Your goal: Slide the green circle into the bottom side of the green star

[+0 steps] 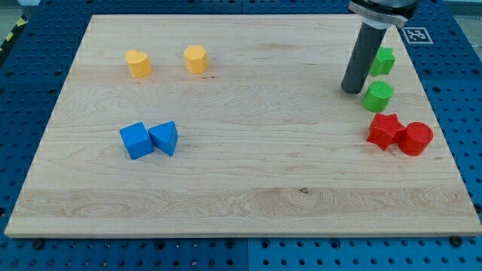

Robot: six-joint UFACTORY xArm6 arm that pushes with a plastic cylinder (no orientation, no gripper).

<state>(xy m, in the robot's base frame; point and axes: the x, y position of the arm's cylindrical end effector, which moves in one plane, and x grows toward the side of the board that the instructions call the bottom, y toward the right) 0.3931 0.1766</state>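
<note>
my tip (352, 90) rests on the pale wooden tabletop (248, 181), just to the view's left of the green circle block (379, 96), apart from it. the green star block (383, 60), partly hidden by the dark rod, sits just above the circle. this tool has no jaws, only the rod's end.
</note>
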